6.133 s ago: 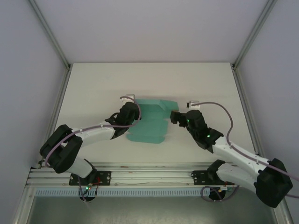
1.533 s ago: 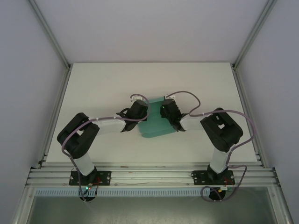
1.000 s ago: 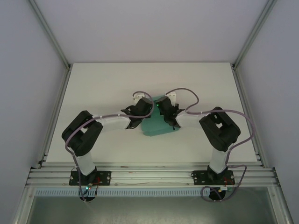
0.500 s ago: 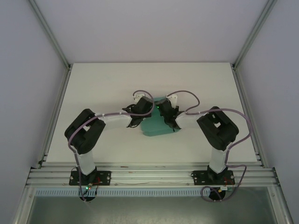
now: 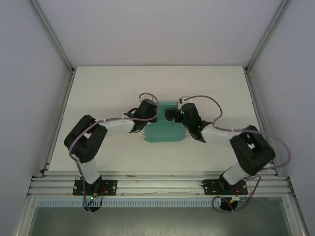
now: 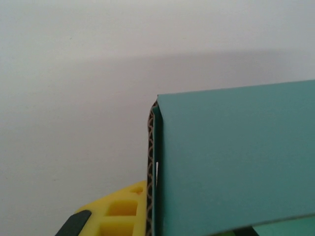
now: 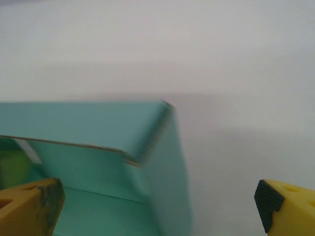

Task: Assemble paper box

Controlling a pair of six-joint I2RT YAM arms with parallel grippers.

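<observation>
Surface [image 5: 108, 88]: pale, matte, bare around the work. Both arms reach in to the middle of it from the near edge.

Paper box [image 5: 165, 132]: teal card, sits mid-surface between the two arms and flat on its base. Partly formed: walls folded up, top not closed as far as the wrist views tell. Right wrist view shows one upright corner w/ a loose panel leaning across the inside. Overhead view shows a flap or wall raised at the far edge.

Left tool [image 5: 146, 123]: at the box's left side, pressed together. Left wrist view has a box wall running right against the yellow finger [image 6: 118, 214], other finger hidden behind the card. Reads as a pinch on that wall.

Right tool [image 7: 157, 206]: spread wide, holding nothing. Sits at the far right corner of the box, which lies between the fingers [image 7: 29, 204], nearer the left-hand one and well apart from the other.

Card edge: fluted, so thin corrugated stock.

Handling (judgement): v. light, slides easily on the smooth surface, so one tool should anchor it while the other folds. Stiff along the panels, bends readily at the creases; hard squeeze would crush the flutes or kink a wall. Best hold: upright wall edge near a corner, shallow bite. Push flaps close to the crease, not at the tip.
</observation>
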